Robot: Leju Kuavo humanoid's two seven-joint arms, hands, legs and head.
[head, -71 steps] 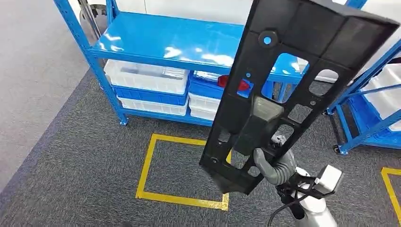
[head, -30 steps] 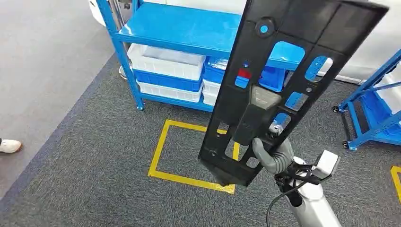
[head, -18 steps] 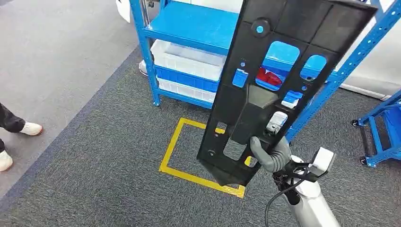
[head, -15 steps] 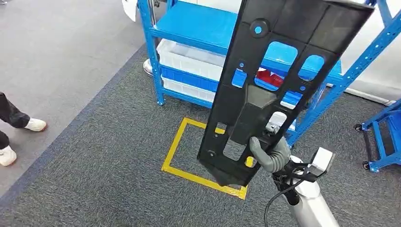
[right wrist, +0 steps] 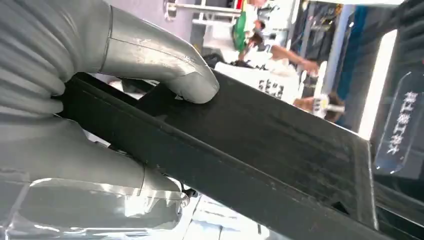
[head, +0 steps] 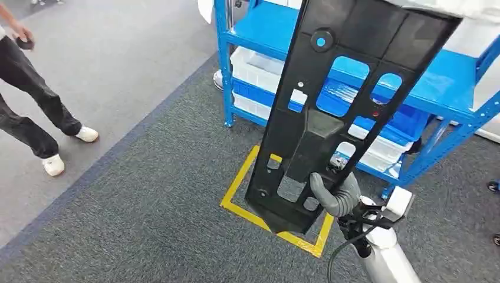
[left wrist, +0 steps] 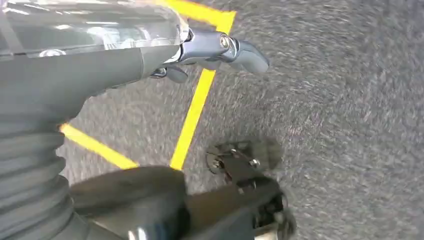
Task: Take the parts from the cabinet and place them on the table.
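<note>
A long black plastic panel (head: 348, 88) with several cut-outs stands nearly upright in front of me, tilted to the right. My right hand (head: 333, 194) grips it near its lower end, thumb across the face. The right wrist view shows the thumb pressed on the panel's (right wrist: 260, 145) dark surface, with my right hand (right wrist: 125, 60) wrapped around its edge. My left hand (left wrist: 100, 60) hangs over the grey carpet with its fingers apart and nothing in it.
A blue shelf rack (head: 265, 23) stands ahead with white and blue bins (head: 259, 65) on its lower level. A yellow tape square (head: 236, 203) marks the carpet below the panel. A person in dark trousers (head: 29, 100) stands at the left on the smooth floor.
The whole view has turned: the rack has slid to the right of the picture and a person has come into view at the left. The panel stays in my right hand as before.
</note>
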